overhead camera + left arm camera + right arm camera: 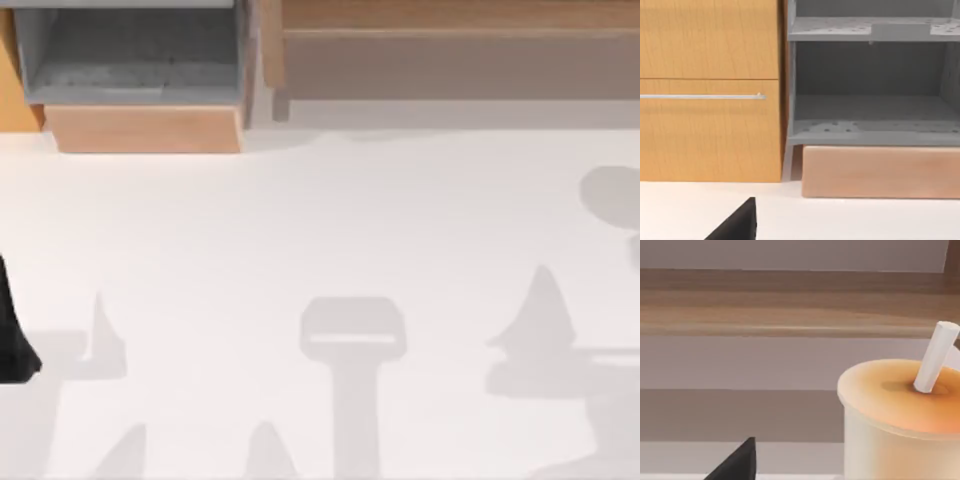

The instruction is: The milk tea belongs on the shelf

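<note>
The milk tea (900, 415) stands close in front of the right arm's wrist camera: a pale, see-through cup with an orange-tinted lid and a white straw (936, 357) poking up at a slant. Behind it runs the shelf (790, 315), its long brown rail and the duller panel beneath, so the cup sits on the counter (320, 250) in front of the shelf, toward the right side. From overhead the shelf (450, 50) lies along the far edge, right of the grey-lined box (130, 60) with the light wood front.

Of the right tool (737, 462) I see just one dark finger tip, beside the cup and not touching it; how wide it stands open I cannot tell, and it holds nothing that I can see. The left tool (737, 225) faces the grey box and the orange cabinet (710, 90), well away from the cup; its opening I cannot tell either.

The cup looks light and thin-walled, probably smooth and a bit slippery, and top-heavy if full. I would take it around the body below the lid, squeezing gently, clear of the straw, and keep it upright.
</note>
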`<state>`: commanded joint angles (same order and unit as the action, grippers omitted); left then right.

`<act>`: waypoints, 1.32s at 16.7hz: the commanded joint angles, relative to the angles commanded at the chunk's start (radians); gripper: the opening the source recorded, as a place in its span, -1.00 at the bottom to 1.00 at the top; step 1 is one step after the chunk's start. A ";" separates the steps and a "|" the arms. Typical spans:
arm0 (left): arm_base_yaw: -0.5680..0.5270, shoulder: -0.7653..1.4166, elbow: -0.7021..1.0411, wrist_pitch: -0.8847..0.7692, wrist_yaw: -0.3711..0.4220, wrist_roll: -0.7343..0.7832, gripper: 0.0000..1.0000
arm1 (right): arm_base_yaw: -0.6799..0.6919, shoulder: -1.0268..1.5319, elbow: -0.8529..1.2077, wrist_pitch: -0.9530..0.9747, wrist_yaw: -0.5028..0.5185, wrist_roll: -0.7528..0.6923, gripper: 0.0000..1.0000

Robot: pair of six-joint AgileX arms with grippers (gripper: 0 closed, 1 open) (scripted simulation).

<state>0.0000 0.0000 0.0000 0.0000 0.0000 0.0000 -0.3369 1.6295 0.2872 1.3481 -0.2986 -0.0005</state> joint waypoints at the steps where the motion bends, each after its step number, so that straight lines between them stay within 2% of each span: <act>1: 0.000 0.000 0.000 0.000 0.000 0.000 1.00 | -0.017 0.089 0.015 0.072 -0.016 0.000 1.00; 5: 0.000 0.000 0.000 0.000 0.000 0.000 1.00 | -0.069 0.362 0.064 0.296 -0.066 0.003 1.00; 9: 0.000 0.000 0.000 0.000 0.000 0.000 1.00 | -0.090 0.469 0.086 0.384 -0.088 0.005 1.00; 16: 0.000 0.000 0.000 0.000 0.000 0.000 1.00 | -0.081 0.471 0.099 0.371 -0.081 0.005 1.00; 22: 0.000 0.000 0.000 0.000 0.000 0.000 1.00 | -0.022 0.527 0.307 0.221 -0.019 0.005 1.00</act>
<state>0.0000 0.0000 0.0000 0.0000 0.0000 0.0000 -0.3586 2.1563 0.5946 1.5691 -0.3178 0.0041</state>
